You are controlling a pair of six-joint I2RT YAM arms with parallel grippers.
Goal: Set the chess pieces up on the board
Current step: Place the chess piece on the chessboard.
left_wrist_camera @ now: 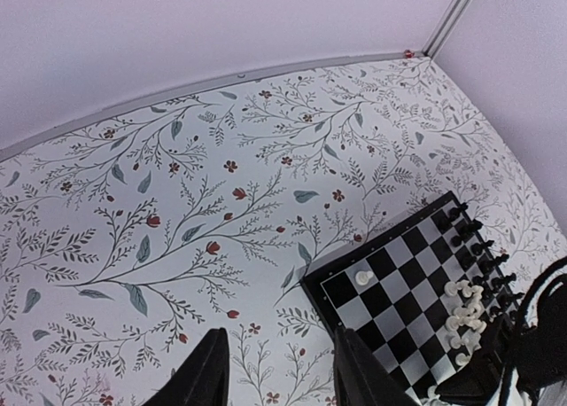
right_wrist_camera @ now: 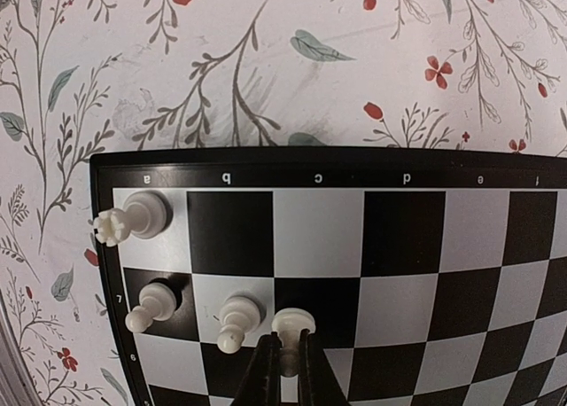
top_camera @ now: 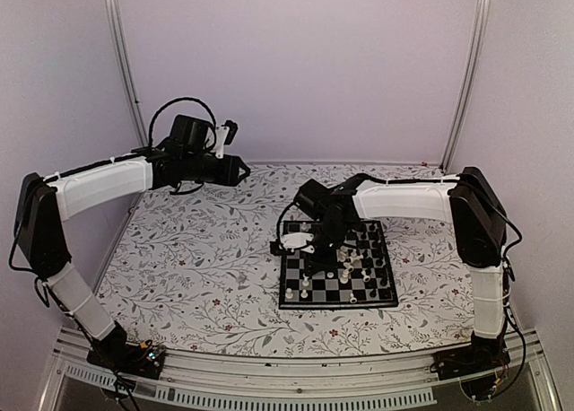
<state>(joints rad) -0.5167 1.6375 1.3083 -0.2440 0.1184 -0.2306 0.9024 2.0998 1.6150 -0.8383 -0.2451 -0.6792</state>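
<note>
The board [top_camera: 334,303] lies right of centre on the floral table, also in the left wrist view [left_wrist_camera: 390,282] and close up in the right wrist view [right_wrist_camera: 319,220]. My right gripper [right_wrist_camera: 287,339] [top_camera: 316,249] is low over the board's left side, shut on a white pawn [right_wrist_camera: 292,322] whose base is on a dark square in column c. A white rook [right_wrist_camera: 142,215] and two white pawns [right_wrist_camera: 152,304] [right_wrist_camera: 237,320] stand beside it. Black pieces [left_wrist_camera: 474,238] line one board edge. My left gripper [left_wrist_camera: 282,333] [top_camera: 240,170] hangs high at the back left, open, holding nothing.
A loose cluster of white pieces [left_wrist_camera: 465,308] stands mid-board near the right arm. Floral table surface [top_camera: 206,249] stretches left of the board. Pale walls and metal corner posts [top_camera: 121,61] enclose the back and sides.
</note>
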